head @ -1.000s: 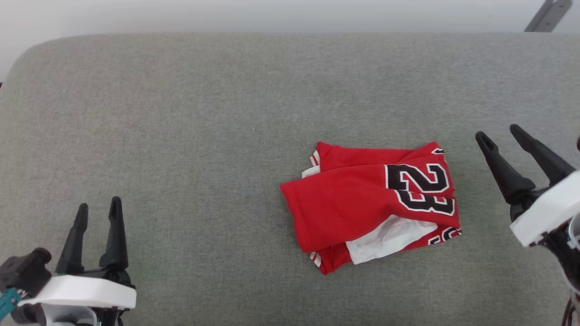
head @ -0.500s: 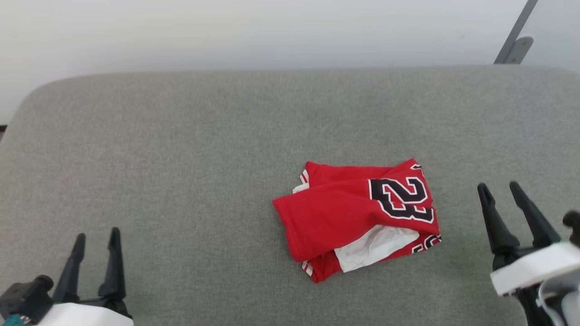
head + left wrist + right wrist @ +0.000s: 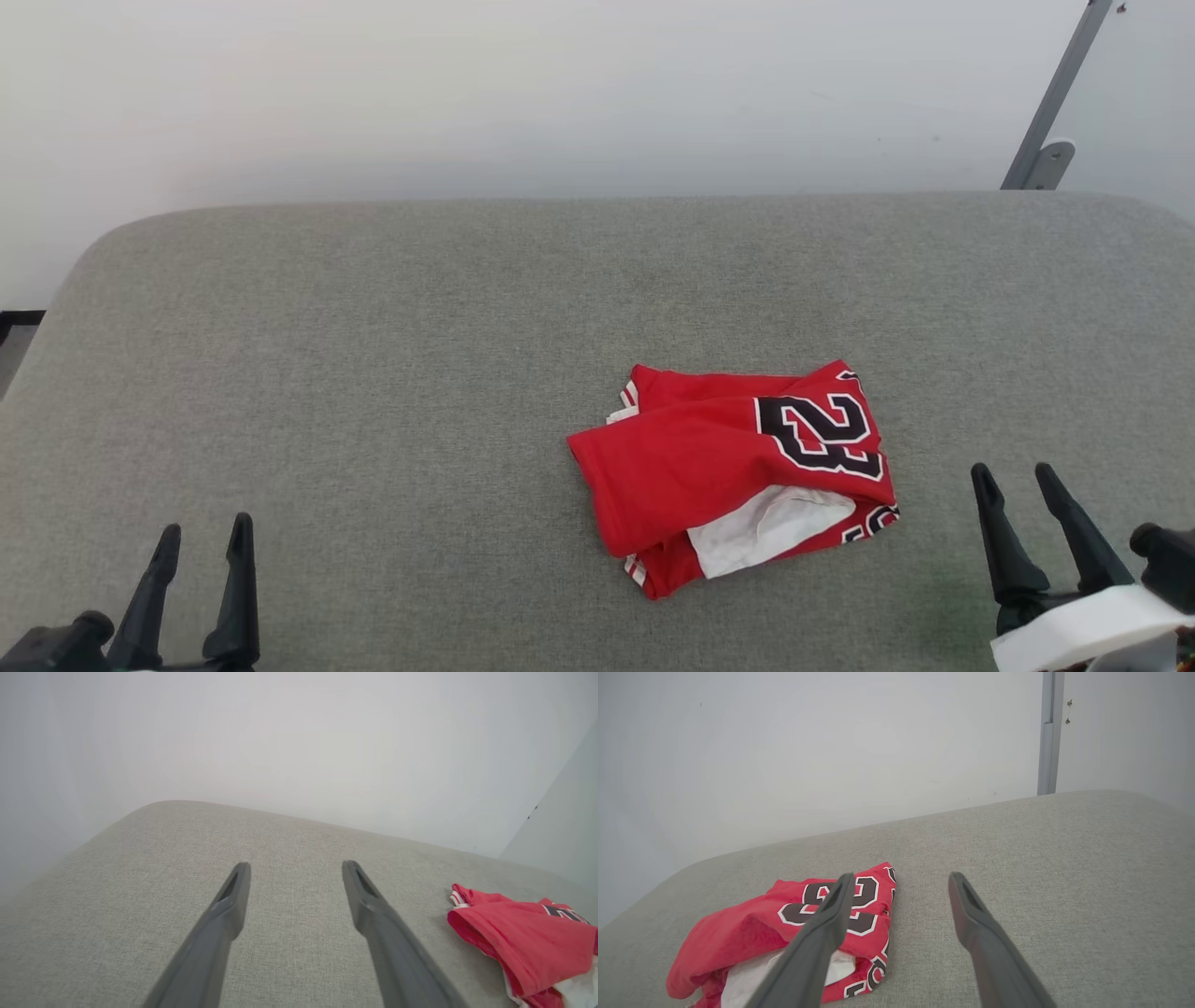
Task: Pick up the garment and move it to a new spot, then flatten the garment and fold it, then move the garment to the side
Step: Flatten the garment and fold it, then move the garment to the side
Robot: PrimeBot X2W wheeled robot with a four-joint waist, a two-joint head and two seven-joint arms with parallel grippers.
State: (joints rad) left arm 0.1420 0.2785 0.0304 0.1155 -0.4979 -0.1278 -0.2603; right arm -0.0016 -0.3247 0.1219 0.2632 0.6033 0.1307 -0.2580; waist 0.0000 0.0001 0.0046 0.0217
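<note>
Red garment [image 3: 709,467] lies on what seems a padded table [image 3: 373,327], left of the right pincer [image 3: 1011,472], well apart from the left pincer [image 3: 206,525]; both gape empty.

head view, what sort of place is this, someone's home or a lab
Probably a lab or test room rather than a home: a wide grey fabric-covered surface, a bare white wall behind it with a grey metal strut, and a roughly folded red jersey lying on it.

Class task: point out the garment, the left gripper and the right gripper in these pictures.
garment [image 3: 709,457], head view, on its red upper fold.
left gripper [image 3: 206,525], head view, midway between its fingertips.
right gripper [image 3: 1011,470], head view, midway between its fingertips.
</note>
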